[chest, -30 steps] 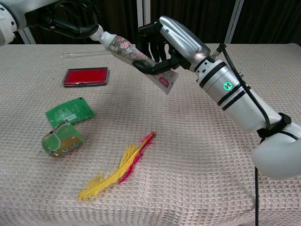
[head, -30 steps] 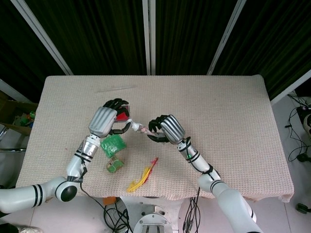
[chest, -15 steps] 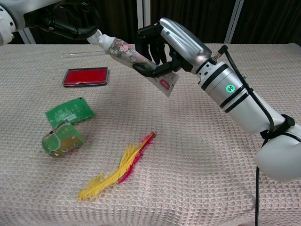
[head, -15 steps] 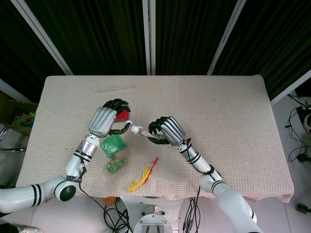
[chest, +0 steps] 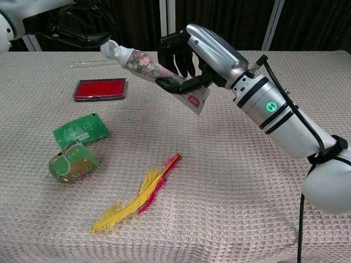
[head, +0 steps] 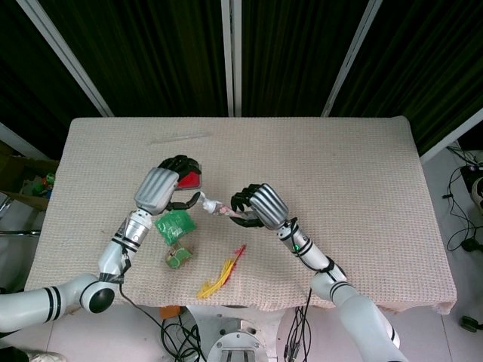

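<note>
One tube (chest: 148,62), one feather (chest: 140,195), one red case (chest: 100,89), perhaps two green items (chest: 81,130).

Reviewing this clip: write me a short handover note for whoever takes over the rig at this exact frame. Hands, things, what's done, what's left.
Right hand: grips the flowered tube round its middle, held in the air above the table, its flat crimped end pointing down.
Left hand: fingers at the tube's white cap; whether they grip it I cannot tell.
On the cloth, untouched: red flat case, green card, green round thing, yellow and red feather.
Done: tube lifted and brought between both hands.
Left: the cap is on the tube; judging by the hands, it probably comes off next.
</note>
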`<state>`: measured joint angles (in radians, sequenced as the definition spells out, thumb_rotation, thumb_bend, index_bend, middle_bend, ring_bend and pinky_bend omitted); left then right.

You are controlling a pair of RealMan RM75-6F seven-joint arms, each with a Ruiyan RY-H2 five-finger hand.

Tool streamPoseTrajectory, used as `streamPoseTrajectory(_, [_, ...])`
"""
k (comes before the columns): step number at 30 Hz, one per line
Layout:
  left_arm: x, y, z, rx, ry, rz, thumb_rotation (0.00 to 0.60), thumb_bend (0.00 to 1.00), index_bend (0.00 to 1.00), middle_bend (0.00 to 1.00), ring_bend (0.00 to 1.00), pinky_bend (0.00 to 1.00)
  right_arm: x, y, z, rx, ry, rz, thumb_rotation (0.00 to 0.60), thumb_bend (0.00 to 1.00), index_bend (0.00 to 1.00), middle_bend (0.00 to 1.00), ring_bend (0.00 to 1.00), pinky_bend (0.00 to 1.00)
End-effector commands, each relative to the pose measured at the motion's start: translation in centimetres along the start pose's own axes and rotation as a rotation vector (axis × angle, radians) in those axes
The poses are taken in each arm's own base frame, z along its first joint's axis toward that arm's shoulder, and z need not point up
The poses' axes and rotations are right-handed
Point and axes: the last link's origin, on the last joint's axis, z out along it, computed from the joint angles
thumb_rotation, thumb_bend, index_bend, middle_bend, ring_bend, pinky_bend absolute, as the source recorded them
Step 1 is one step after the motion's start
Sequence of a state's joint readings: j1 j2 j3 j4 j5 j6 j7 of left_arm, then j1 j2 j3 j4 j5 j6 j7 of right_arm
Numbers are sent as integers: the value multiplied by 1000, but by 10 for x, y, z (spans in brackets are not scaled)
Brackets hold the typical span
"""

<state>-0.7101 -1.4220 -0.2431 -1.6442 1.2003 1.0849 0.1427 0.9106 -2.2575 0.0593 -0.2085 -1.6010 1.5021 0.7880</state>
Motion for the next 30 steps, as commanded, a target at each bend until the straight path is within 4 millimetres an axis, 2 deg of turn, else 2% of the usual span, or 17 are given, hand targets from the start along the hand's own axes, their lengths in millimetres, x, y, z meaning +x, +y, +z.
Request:
streamPoseTrajectory(1, [0, -1, 0, 1, -8, -4, 371, 366, 297, 193, 119, 210, 0, 0, -1, 8, -5, -8, 600, 629, 1000, 853, 684, 756])
streamPoseTrajectory(14, [0, -6, -2, 4, -48, -51, 370, 366, 288, 184, 112, 210, 4, -3, -8, 47, 3, -33, 600, 628, 1000, 857, 692, 763])
streamPoseTrajectory(30, [-5, -2, 0, -13, -115, -113, 368, 366, 287, 177, 109, 211, 8, -7, -10, 86, 18, -54, 600, 628, 1000, 857, 691, 765])
